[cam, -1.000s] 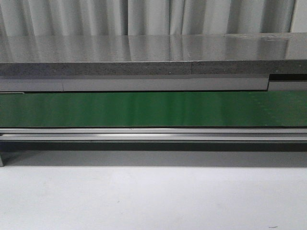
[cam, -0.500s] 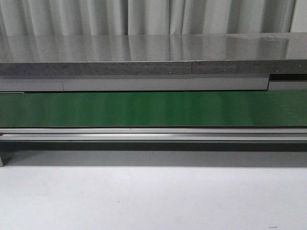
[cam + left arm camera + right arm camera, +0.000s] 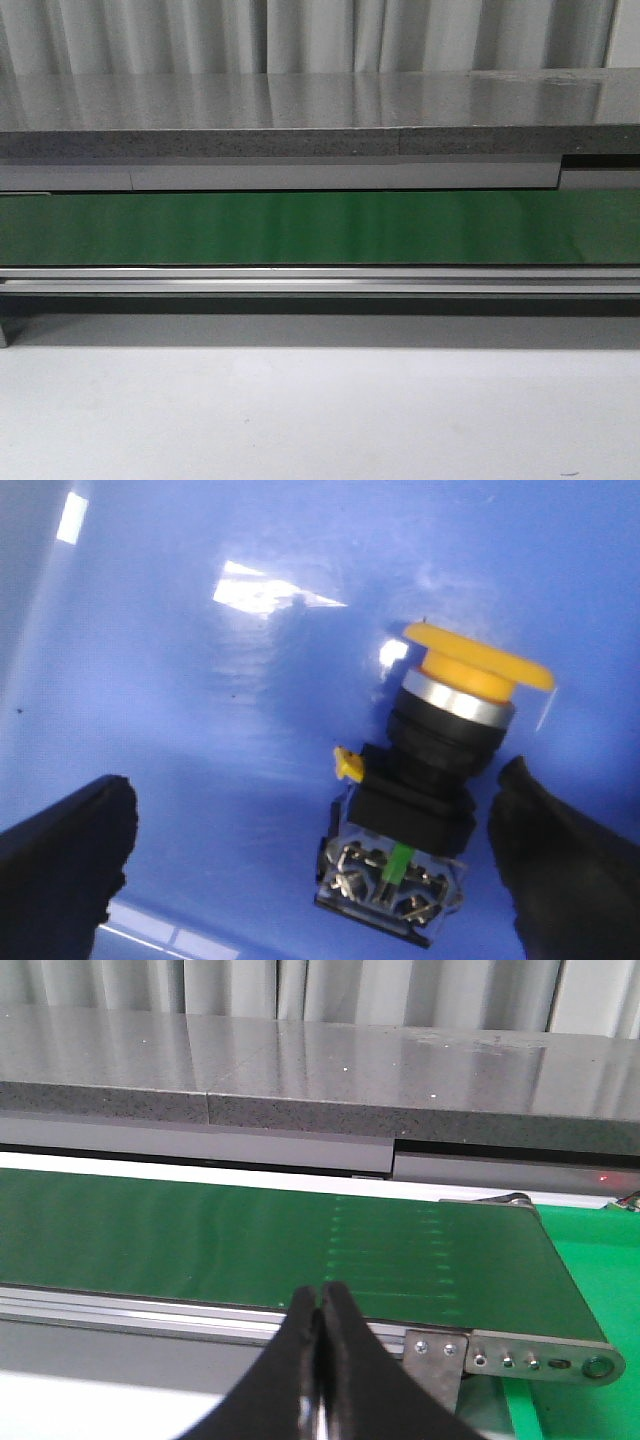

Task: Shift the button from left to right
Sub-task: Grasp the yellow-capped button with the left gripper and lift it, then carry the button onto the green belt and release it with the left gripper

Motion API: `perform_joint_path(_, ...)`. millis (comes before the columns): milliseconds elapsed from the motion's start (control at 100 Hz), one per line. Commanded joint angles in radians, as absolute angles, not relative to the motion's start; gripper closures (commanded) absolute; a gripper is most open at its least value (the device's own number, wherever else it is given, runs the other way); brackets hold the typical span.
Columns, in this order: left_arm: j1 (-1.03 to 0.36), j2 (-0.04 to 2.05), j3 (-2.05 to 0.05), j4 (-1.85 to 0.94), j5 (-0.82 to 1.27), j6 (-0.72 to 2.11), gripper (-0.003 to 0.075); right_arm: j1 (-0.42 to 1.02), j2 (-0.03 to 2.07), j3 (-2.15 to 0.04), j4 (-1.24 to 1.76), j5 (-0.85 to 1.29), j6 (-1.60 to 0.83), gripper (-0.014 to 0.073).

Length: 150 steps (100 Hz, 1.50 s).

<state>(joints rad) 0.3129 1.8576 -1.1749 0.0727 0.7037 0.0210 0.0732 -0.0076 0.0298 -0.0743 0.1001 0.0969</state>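
Blue glossy surface (image 3: 200, 730) carries the button (image 3: 425, 780), lying tilted between the left gripper (image 3: 320, 860)'s wide-spread fingers (image 3: 65, 865), nearer one pad, touching neither. Only the left wrist view shows it. Right gripper (image 3: 322, 1360), fingers pressed together and empty, hangs before the green conveyor belt (image 3: 200, 1245), near its end bracket (image 3: 520, 1355). The front view shows belt and white tabletop (image 3: 320, 420) only.

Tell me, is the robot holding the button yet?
No. The left fingers stand open on either side of the button, not touching. The right fingers are shut on nothing.
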Motion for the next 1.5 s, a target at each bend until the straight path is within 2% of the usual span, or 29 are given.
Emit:
perform_joint_path(0, 0.313, 1.819, -1.204, 0.064, 0.672, 0.021, 0.0054, 0.075, -0.025, 0.029, -0.085, 0.019, 0.097, 0.0662)
perform_joint_path(120, 0.313, 1.823, -1.204, 0.064, 0.672, 0.025, 0.0104, 0.075, -0.025, 0.029, -0.085, 0.019, 0.097, 0.0662)
perform_joint_path(340, 0.313, 1.855, -1.204, 0.053, 0.670, 0.032, 0.0255, 0.075, -0.025, 0.029, -0.085, 0.019, 0.097, 0.0662)
perform_joint_path(560, 0.313, 1.870, -1.206, 0.041, 0.673, 0.035, 0.0346, 0.075, -0.025, 0.029, -0.085, 0.019, 0.097, 0.0662)
perform_joint_path(920, 0.313, 1.821, -1.210, 0.041, 0.693, 0.035, 0.0715, 0.075, -0.025, 0.029, -0.085, 0.019, 0.097, 0.0662)
perform_joint_path(1240, 0.294, 1.636, -1.210, 0.000, 0.694, 0.039, 0.0715, 0.075, -0.025, 0.029, -0.085, 0.019, 0.097, 0.0662)
perform_joint_path(1490, 0.155, 1.578, -1.210, -0.043, 0.702, 0.093, 0.0715, 0.075, -0.025, 0.029, -0.085, 0.019, 0.097, 0.0662)
